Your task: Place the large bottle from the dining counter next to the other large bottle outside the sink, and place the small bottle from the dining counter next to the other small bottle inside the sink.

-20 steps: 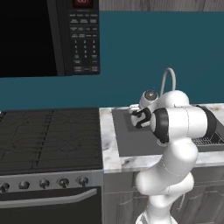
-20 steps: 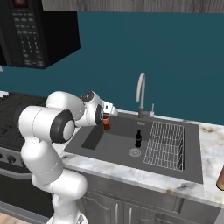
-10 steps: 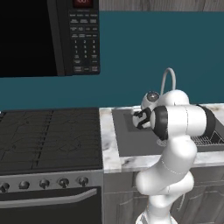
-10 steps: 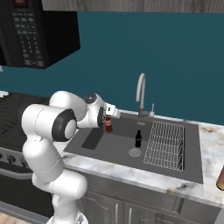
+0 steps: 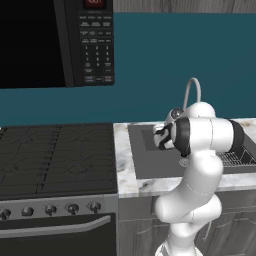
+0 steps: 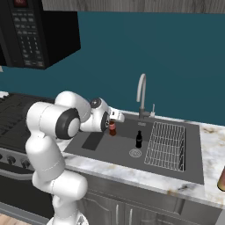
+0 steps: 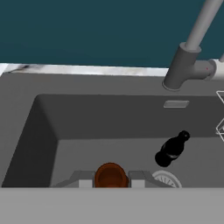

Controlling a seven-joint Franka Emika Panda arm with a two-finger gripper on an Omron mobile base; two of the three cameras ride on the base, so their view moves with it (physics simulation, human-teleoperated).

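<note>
We see our white arm (image 6: 52, 132) folded tight, elbow high, forearm reaching forward and level. Our gripper (image 7: 111, 178) points down, jaws clamped around a small brown bottle (image 7: 110, 174), wrist (image 5: 172, 131) tucked near the shoulder.

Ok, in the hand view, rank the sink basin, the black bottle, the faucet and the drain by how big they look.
1. sink basin
2. faucet
3. black bottle
4. drain, partly cut off at the bottom, so its place after the bottle is unsure.

Teal wall (image 5: 165, 55) noted behind marble counter (image 6: 211, 145); black microwave (image 5: 55, 42) mounted above dark stove (image 5: 55, 160); wood floor (image 6: 13, 215) observed.
</note>
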